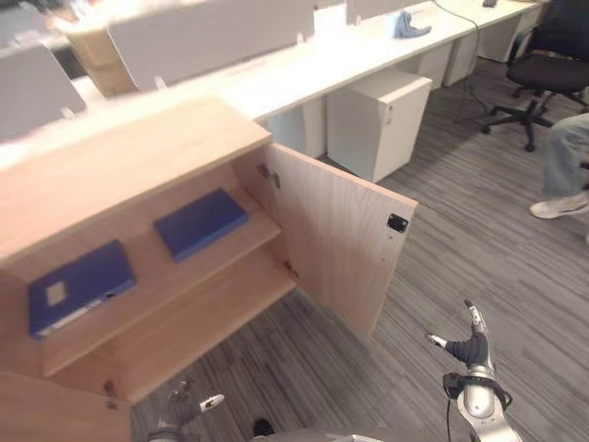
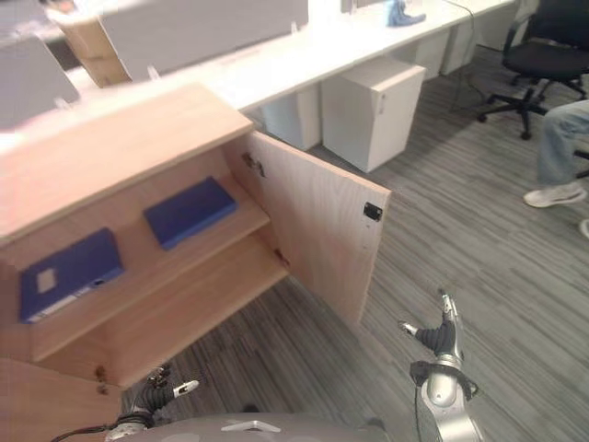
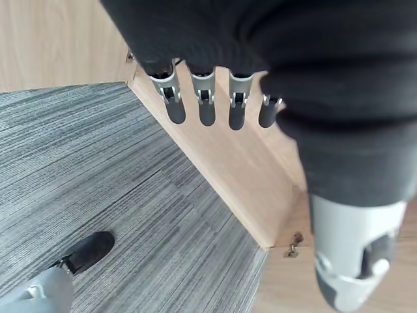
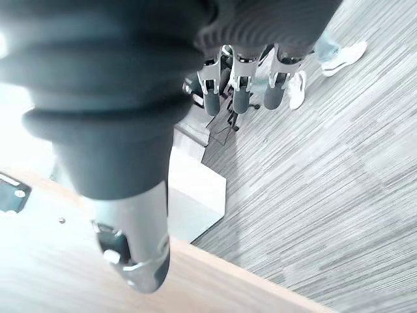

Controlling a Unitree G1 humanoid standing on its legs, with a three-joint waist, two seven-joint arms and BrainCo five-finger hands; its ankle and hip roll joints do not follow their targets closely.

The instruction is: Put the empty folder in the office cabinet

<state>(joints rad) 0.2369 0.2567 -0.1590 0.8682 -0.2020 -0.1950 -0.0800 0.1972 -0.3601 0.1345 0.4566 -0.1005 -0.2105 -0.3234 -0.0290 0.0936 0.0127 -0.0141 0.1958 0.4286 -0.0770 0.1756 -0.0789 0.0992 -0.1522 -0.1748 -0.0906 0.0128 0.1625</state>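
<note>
2 blue folders [image 1: 201,222] lay flat on the cabinet's [image 1: 129,152] upper shelf, door [image 1: 336,235] open for access. Left hand [image 1: 189,405] and right hand [image 1: 467,348] hung empty, fingers relaxed; placement judged complete.

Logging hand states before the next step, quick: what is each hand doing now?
Left hand: open, fingers straight, holding nothing.
Right hand: open, fingers spread, holding nothing.
</note>
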